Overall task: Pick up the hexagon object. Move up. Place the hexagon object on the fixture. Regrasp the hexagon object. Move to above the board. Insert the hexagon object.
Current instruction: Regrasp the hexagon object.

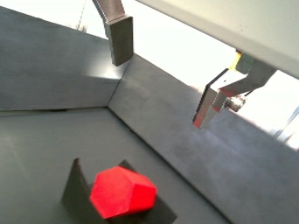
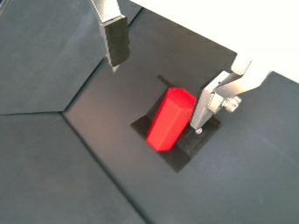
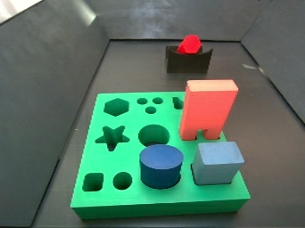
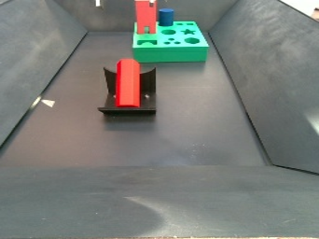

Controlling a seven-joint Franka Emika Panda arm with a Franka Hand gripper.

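In both wrist views the end effector [image 1: 163, 74] [image 2: 162, 77] hangs wide open and empty above the hexagon object [image 2: 170, 118], which lies in the fixture [image 2: 177, 150]. In both side views the hexagon object [image 3: 190, 44] [image 4: 129, 81] rests on the fixture [image 4: 127, 105], apart from the board [image 3: 113, 160].
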